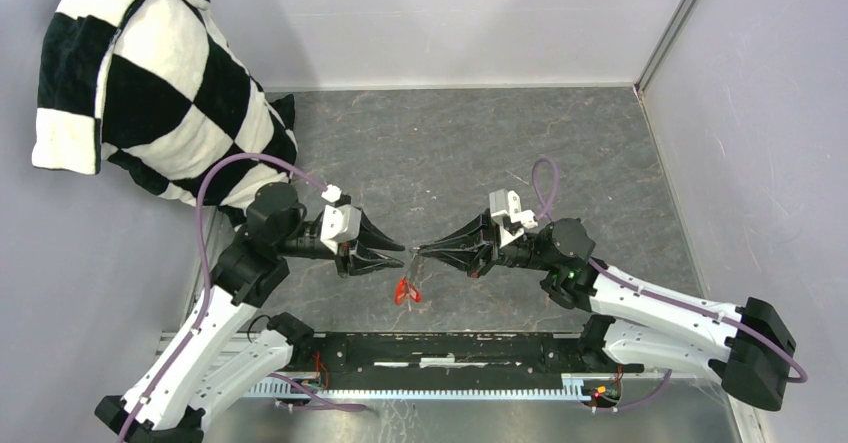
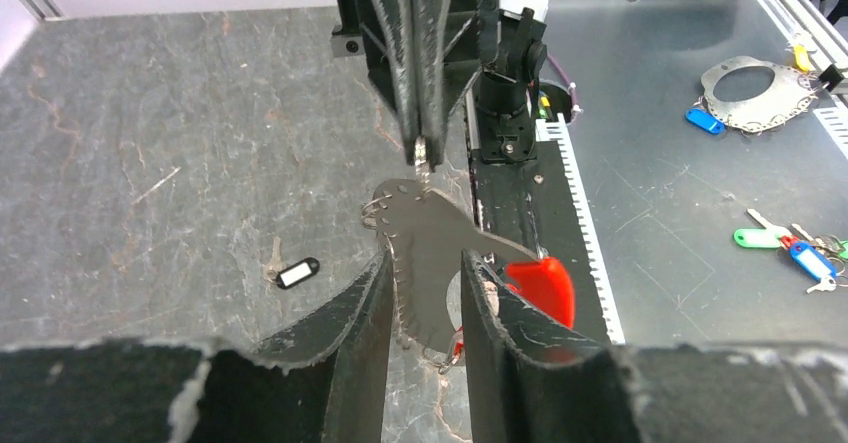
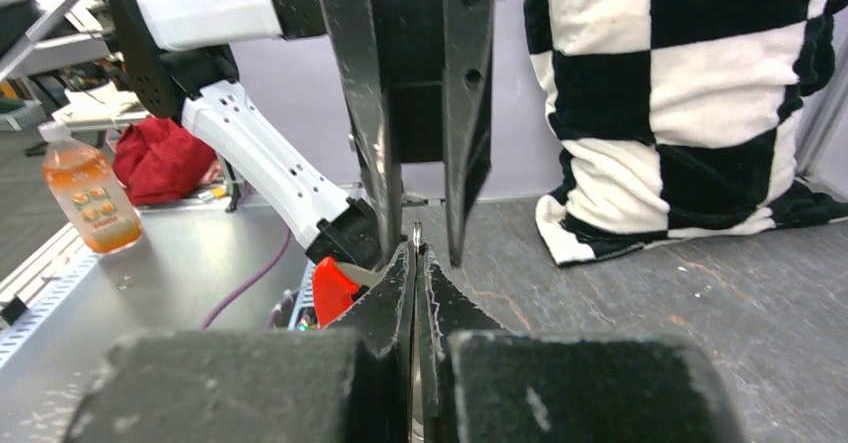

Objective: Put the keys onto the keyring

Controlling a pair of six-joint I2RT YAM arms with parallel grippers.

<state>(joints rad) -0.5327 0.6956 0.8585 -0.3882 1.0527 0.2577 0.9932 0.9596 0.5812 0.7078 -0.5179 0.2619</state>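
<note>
Arms meet tip to tip over the middle of the grey table [image 1: 480, 143]. My right gripper [image 1: 424, 251] is clenched on the keyring [image 2: 422, 151], pinching the thin wire edge-on. My left gripper [image 1: 400, 253] stands parted, tips just short of the hanging bundle, grasping nothing I can see.

Below the ring hangs a flat grey toothed plate [image 2: 430, 253], and the red fob [image 2: 540, 288] dangles on the near side. The fob hangs clear of the table. The black-headed key [image 2: 297, 272] lies flat on the far side, apart from the bundle. The other key I cannot find.

Judgement: the ring is light, stiff, springy and slick. It will swivel in a pinch, so I should hold across the wire, away from the split. The keys are tiny and thin, and sit flat on the surface. I should take them by the plastic head, not the blade.
</note>
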